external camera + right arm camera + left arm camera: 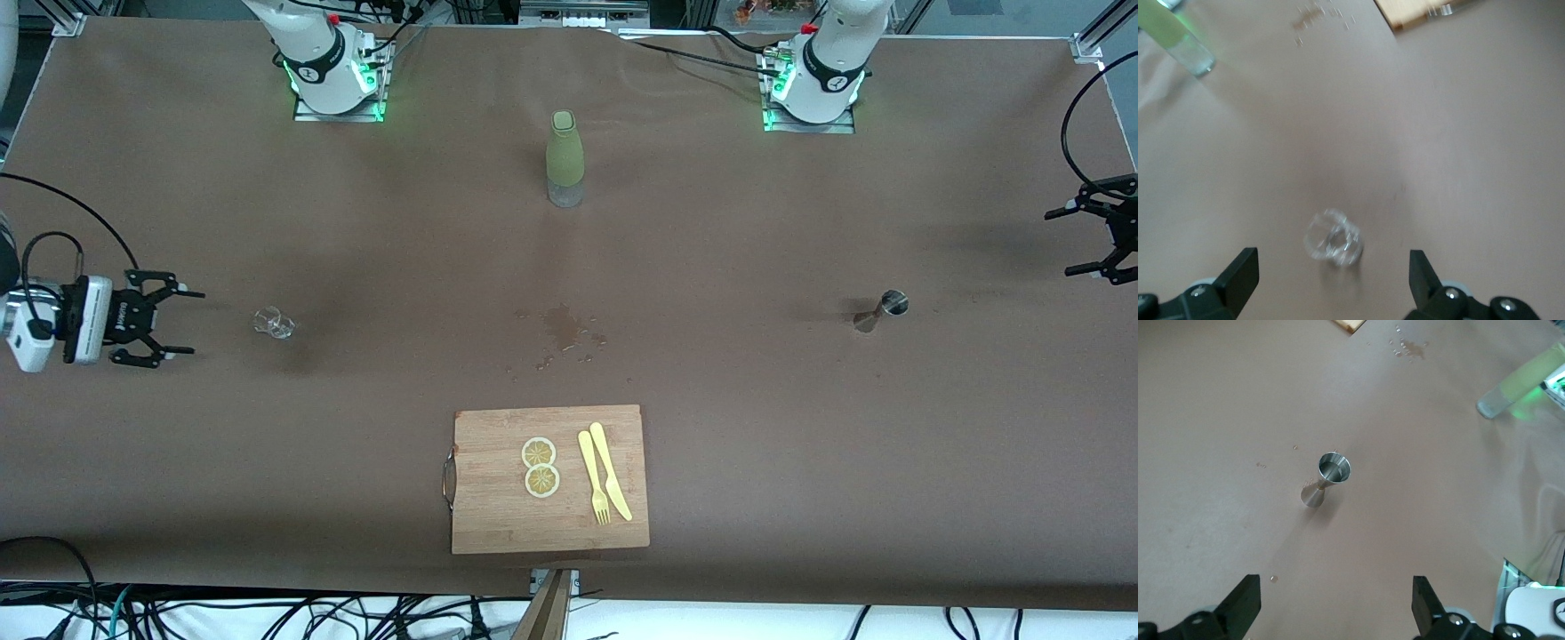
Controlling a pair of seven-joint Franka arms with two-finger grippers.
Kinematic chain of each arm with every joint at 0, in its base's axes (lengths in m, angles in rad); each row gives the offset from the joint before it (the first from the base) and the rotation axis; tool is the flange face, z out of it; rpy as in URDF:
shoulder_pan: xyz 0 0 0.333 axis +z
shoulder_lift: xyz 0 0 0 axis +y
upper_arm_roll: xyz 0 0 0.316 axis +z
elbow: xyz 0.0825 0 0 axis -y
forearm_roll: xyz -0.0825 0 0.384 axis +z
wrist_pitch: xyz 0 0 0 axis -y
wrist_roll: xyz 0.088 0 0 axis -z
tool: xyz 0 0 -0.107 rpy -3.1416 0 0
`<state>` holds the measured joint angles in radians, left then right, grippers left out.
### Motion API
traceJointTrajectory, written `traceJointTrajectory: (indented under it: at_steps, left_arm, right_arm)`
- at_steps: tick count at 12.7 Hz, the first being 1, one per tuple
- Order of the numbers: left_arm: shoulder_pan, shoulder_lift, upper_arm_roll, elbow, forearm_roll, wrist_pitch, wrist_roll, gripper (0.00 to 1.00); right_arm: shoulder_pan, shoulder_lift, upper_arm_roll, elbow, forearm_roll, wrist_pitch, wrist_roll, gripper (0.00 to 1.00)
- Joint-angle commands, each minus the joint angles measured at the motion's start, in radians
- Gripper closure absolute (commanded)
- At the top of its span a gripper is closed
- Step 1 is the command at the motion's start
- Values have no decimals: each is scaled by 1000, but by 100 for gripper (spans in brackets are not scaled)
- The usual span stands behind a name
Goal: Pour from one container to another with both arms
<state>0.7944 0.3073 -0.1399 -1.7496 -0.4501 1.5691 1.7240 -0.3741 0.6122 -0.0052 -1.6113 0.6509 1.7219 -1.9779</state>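
Both grippers empty with jaws spread: right gripper [169,320] faces the small clear glass [274,323], judged fragile and slippery, best held mid-wall; left gripper [1101,238] hangs near the steel jigger [882,310], judged light, rigid, best pinched at its waist.

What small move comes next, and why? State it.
Probably bring the left gripper in toward the upright metal jigger at the left arm's end of the table. Both grippers are open and empty. The right gripper already faces the small clear glass, and the green bottle stands untouched between the bases.
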Motion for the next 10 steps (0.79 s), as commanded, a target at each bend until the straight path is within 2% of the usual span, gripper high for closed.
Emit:
traceJointTrajectory:
  at_steps: [1, 3, 6, 10]
  left_arm:
    - [29, 93, -10, 30, -67, -20, 194, 0]
    - [32, 145, -12, 30, -93, -20, 285, 0]
    - [28, 249, -14, 30, -159, -20, 434, 0]
    - [20, 341, -14, 30, -214, -14, 552, 0]
  right_arm:
    - [-34, 122, 8, 5, 145, 2, -282, 0]
    - [-35, 149, 7, -7, 174, 2, -398, 0]
    - [-37, 162, 7, -21, 164, 2, -449, 0]
    - [-20, 187, -4, -44, 161, 1, -467, 0]
